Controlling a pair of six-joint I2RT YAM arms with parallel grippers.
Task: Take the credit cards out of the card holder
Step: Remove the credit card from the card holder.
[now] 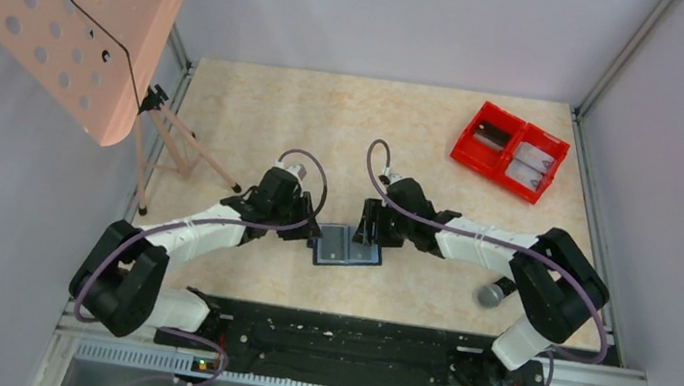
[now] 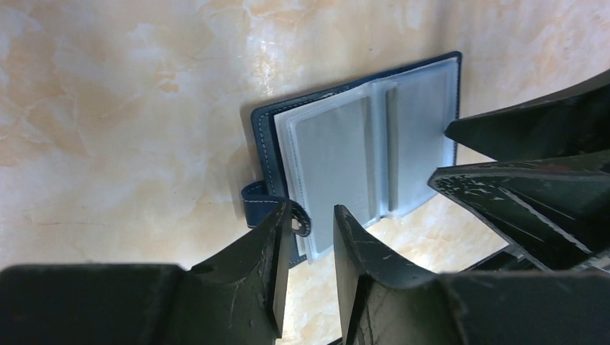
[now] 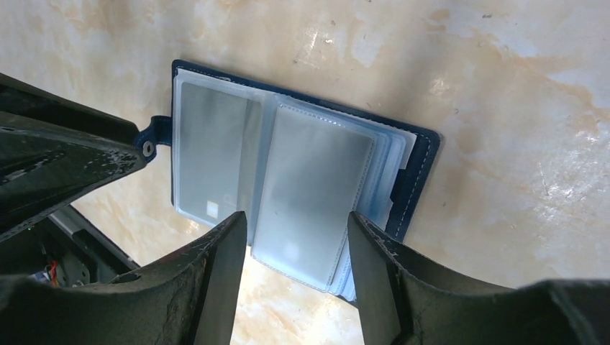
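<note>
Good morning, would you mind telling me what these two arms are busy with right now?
Both arms are bent over a navy card holder lying open on the table. The left claw sits at its strap-side edge, and the right claw straddles the opposite page. Both claws are open and neither clearly grips anything. The grey cards sit inside the clear sleeves; none is pulled out yet.
</note>
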